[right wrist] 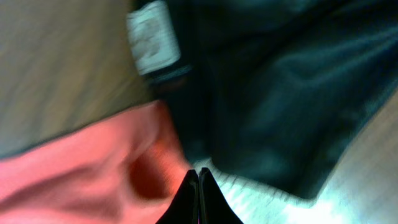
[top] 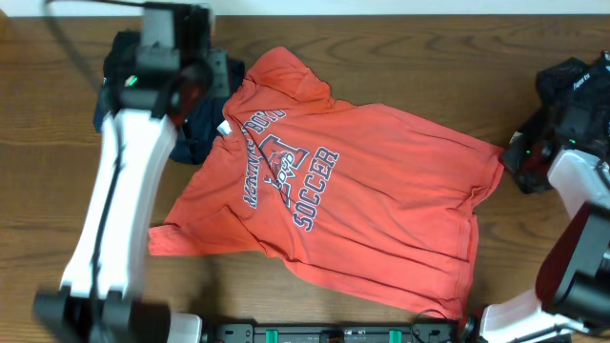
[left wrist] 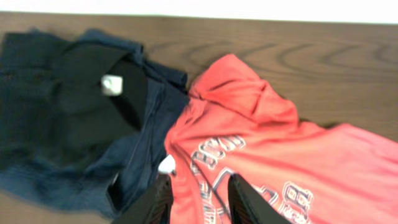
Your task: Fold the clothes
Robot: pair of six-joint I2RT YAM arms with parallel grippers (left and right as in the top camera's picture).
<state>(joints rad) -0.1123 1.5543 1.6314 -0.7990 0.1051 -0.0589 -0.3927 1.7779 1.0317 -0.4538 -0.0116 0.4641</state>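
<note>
Two grippers: left gripper (left wrist: 199,182) spread over T-shirt (top: 381,191); right gripper (right wrist: 198,173) pinching its edge.

- T-shirt (top: 381,181): orange-red, short-sleeved, spread face up across the middle. It lies askew and lightly wrinkled, collar to the far left and hem to the near right. Navy-and-white chest lettering includes SOCCER.
- Navy garment (left wrist: 149,143): crumpled at the far left, its edge under the T-shirt's shoulder.
- Black garment (left wrist: 68,106): bunched on the navy one, small white tag showing.
- Dark garment (right wrist: 280,93): at the right, against the T-shirt's corner, pale label visible.
</note>
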